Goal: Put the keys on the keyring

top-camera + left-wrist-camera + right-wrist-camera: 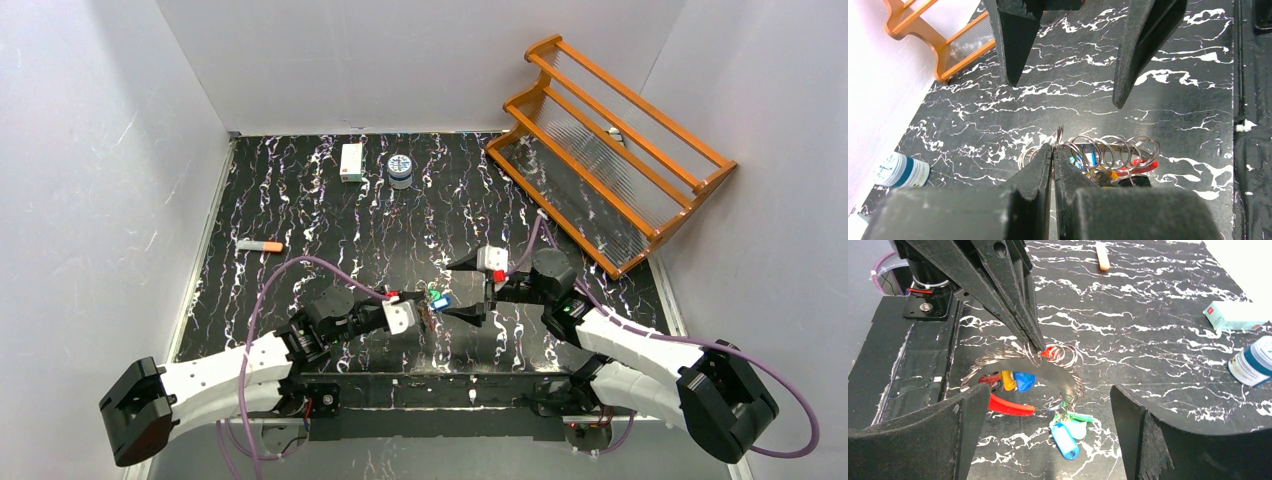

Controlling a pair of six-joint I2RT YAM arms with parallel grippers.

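My left gripper [1053,150] is pressed together on one loop of the keyring [1108,150], pinching it at the end nearest that arm. My right gripper [1048,392] is spread wide and holds nothing; it faces the left one tip to tip.

The keyring is dead ahead of the right fingers, in line with the gap between them but past their tips, not touching. Its run of loops lies crosswise to the right arm's reach, leading away from the pinch. The keys [1015,381], capped red, yellow and blue, fan out under the ring. I can't tell whether they rest on the table [300,200] or hang just above it.

The right arm is the free tool and close in. I judge its path to be straight forward and slightly down.

Room to move: the rack [610,150] sits far back right, well apart. The tight spot is the ring's top, crowded by the left fingers.
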